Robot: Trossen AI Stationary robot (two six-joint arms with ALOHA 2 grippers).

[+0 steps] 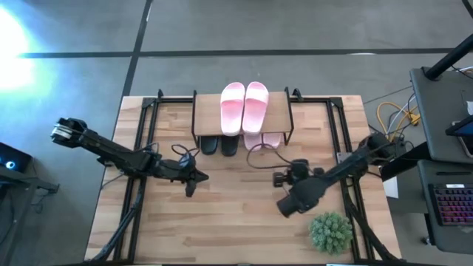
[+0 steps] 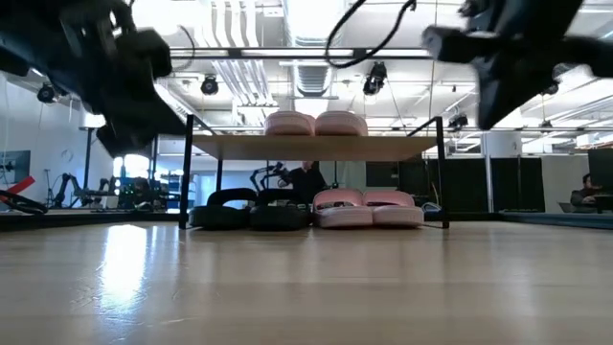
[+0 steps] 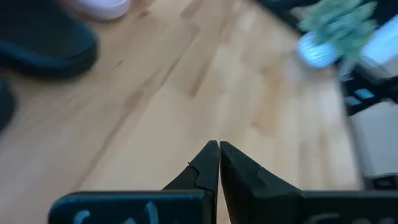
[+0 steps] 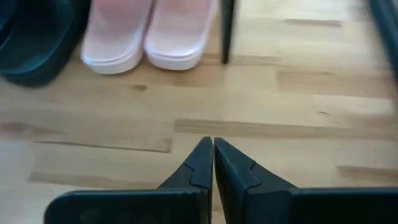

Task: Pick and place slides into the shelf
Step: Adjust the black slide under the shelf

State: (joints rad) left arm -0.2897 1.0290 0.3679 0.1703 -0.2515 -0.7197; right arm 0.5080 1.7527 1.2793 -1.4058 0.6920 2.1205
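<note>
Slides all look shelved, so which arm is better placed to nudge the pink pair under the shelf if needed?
Right, probably. The right gripper, fingers shut and empty, sits just in front of the pink pair under the shelf; the left gripper sits nearer the black pair.

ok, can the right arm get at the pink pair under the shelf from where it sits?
Probably yes. The right gripper faces the lower pink pair across bare tabletop. Its jaws are shut, though, and the shelf board overhead and a leg alongside leave little room.
</note>
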